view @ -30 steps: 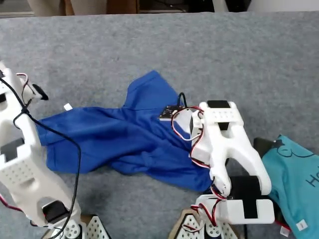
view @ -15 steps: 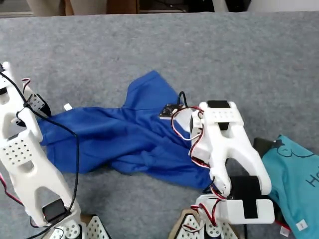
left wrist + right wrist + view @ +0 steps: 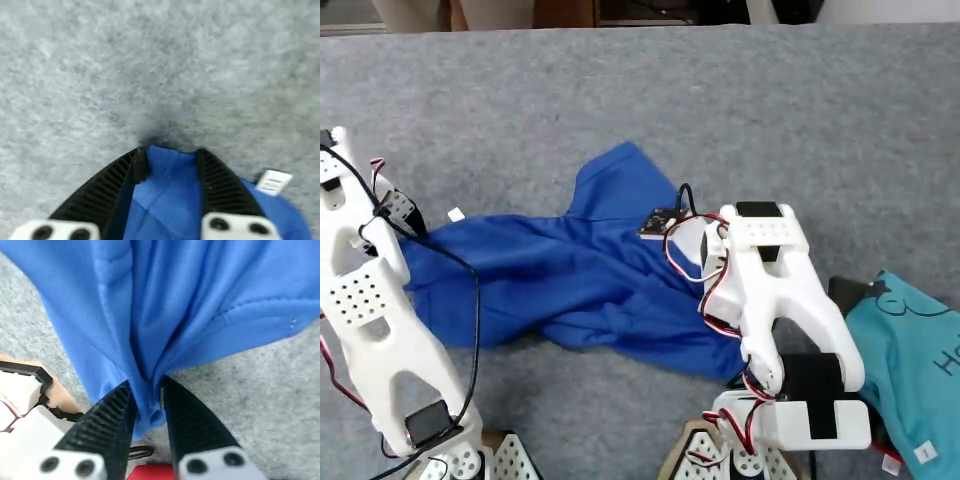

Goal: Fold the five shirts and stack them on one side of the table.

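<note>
The blue shirt (image 3: 570, 280) is, by my reading, at the start of its fold. It is being gripped at two opposite edges so that it can be spread or drawn over, and no fold has been made yet.

It lies crumpled near the middle of the grey desk (image 3: 770, 120), with one sleeve pointing away from the arms and the body bunched into long diagonal creases. The cloth is thin and smooth, and a stitched hem shows in the right wrist view. A white tag (image 3: 272, 181) sticks out at its left edge.

The left end effector (image 3: 170, 152) is down at that left edge. Its jaws are apart and straddle the cloth, which fills the gap between them, so the next move calls for closing there without letting the edge slip out.

The right end effector (image 3: 145, 382) is narrow and pinches a gathered fold of the shirt at the near right side. Once both grips hold, the two ends should be pulled taut together to flatten the creases.

A teal shirt (image 3: 910, 360) lies at the right edge of the desk, apart from the blue one.
</note>
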{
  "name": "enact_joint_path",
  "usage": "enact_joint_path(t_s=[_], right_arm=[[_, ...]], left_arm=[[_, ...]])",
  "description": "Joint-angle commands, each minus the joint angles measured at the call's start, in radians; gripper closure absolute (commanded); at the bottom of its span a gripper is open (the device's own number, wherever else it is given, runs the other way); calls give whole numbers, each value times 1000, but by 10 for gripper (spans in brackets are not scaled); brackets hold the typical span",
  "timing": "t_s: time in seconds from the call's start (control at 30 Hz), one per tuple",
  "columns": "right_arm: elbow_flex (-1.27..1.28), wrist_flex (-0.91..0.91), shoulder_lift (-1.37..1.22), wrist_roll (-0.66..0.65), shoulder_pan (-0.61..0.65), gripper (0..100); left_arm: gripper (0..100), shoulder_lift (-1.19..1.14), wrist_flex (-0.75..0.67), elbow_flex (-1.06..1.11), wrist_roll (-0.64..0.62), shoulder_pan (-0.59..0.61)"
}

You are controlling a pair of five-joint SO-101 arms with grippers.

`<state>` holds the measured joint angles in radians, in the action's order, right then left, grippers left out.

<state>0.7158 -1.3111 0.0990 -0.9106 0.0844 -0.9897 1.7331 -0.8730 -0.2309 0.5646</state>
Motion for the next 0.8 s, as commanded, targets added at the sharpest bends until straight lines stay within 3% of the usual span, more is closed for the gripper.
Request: enact_joint_path(t_s=[0.0, 0.1, 0.3, 0.43, 0.63, 0.77], right_arm=[[-56, 2, 47, -12, -25, 994], [-113, -5, 47, -9, -62, 991], [-340, -129, 47, -14, -143, 845], [-535, -229, 39, -8, -145, 824], [-799, -325, 21, 60, -5, 823], [-960, -276, -139, 138, 124, 822]], left_arm=[[977, -4, -5, -28, -11, 6], [985, -5, -5, -61, -5, 8], [982, 2, 3, -157, -3, 2], [982, 2, 20, -224, -3, 2], [982, 2, 26, -256, 84, -3], [982, 2, 26, -256, 144, -9]])
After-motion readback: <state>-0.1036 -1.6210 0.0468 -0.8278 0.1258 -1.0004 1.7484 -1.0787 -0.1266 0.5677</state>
